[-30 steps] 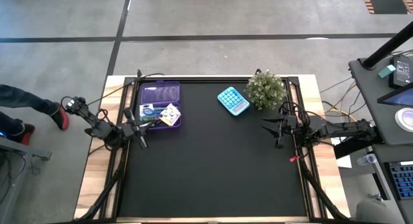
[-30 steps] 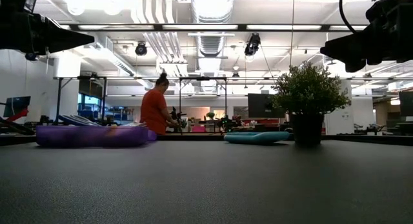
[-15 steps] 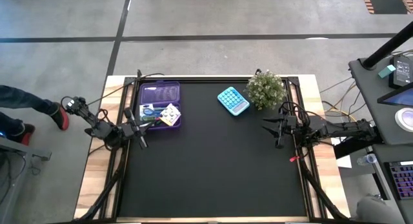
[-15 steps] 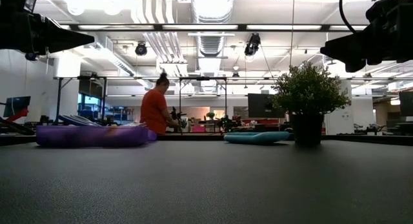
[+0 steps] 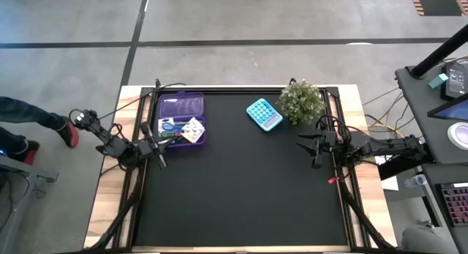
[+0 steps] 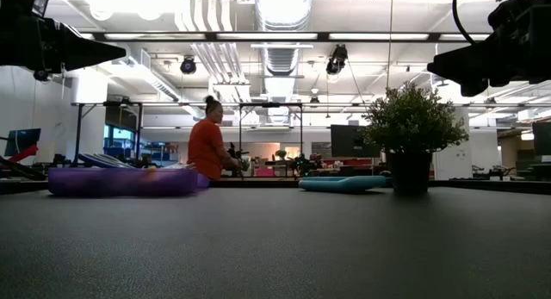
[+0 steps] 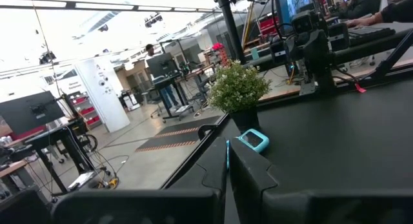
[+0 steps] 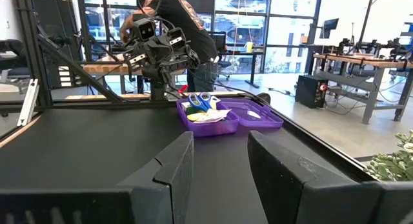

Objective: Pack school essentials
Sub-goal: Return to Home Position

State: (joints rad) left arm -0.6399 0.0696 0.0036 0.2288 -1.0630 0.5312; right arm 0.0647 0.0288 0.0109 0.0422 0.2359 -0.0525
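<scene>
Two dark arms are seen drawn back to opposite sides of the black table [image 5: 241, 203], both raised above its surface. The left gripper [image 5: 156, 148] is held at the left edge, just beside the near end of the translucent purple case [image 5: 180, 118], and its fingers are pressed together to a thin slit. The right gripper [image 5: 307, 144] is held at the right edge, well apart from the case, and its fingers are spread wide. The case is laid open in the far left part of the table, its lid folded flat toward the far edge. In its nearer half the blue-handled scissors [image 5: 168, 125] and the pale paper square [image 5: 192, 128] are packed side by side, and the other small pieces beneath them cannot be told apart. Farther right, a teal calculator [image 5: 264, 114] is set flat near the far edge, with a small leafy potted plant [image 5: 300, 101] just beside it, upright. Beyond the table, a person in an orange-red top [image 6: 206, 149] is seen standing among the workbenches of the room
</scene>
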